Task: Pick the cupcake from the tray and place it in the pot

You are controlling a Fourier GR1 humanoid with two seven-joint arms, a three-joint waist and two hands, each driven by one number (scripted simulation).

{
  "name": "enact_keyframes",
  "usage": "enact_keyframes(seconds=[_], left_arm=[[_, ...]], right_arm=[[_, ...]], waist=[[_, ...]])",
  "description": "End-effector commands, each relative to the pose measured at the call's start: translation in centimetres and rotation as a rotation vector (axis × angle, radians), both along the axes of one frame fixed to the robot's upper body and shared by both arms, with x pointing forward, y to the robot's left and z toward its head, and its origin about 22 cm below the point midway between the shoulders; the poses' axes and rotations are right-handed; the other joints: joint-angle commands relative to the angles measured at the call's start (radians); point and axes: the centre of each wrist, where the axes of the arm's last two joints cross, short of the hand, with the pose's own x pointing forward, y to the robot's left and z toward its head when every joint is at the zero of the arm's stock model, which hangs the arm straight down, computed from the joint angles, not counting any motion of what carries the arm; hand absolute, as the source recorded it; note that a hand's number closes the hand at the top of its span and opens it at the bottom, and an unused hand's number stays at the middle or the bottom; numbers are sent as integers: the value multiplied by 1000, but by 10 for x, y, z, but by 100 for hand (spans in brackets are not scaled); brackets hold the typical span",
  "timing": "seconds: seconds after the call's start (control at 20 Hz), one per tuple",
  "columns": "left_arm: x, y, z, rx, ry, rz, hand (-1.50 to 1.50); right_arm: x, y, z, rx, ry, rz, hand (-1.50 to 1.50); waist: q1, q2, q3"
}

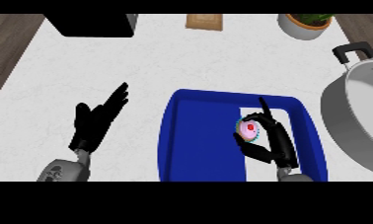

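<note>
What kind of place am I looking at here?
Probably a kitchen counter: a pale marbled worktop, a big steel pot at the right edge, and a blue tray holding a cupcake.

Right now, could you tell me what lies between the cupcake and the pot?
In the head view: the right hand curled round the cupcake, then the right rim of the blue tray and a narrow strip of white counter before the pot.

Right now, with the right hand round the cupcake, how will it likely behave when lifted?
The cupcake is small beside the right hand curled round it, so it is probably light. Its pink frosting looks soft and could squash if pinched. Round-sided, it might roll if released tilted.
</note>
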Motion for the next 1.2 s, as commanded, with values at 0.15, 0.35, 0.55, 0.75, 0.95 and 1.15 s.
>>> enact_keyframes(seconds=[0.15, 0.35, 0.55, 0.75, 0.95, 1.15], left_arm=[[-4, 10, 5, 2, 0, 2, 0], [-7, 13, 0, 3, 6, 62, 0], [-16, 26, -6, 10, 18, 124, 0], [-24, 15, -14, 6, 6, 76, 0], [-19, -7, -2, -17, -5, 28, 0], [-9, -3, -4, 11, 5, 12, 0]], right_arm=[[0, 21, -21, 116, 7, 1, 150], [-86, -115, -30, -11, -31, -287, 150], [-148, -200, -2, -60, -108, -591, 150], [-207, -267, 27, -166, -191, -719, 150], [-273, -289, 35, -197, -242, -782, 150], [-277, -302, 35, -307, -206, -796, 150]], waist=[[11, 18, 19], [-60, 10, 19], [-123, 0, 20], [-67, 10, 21], [-23, 13, 19], [-8, 17, 18]])
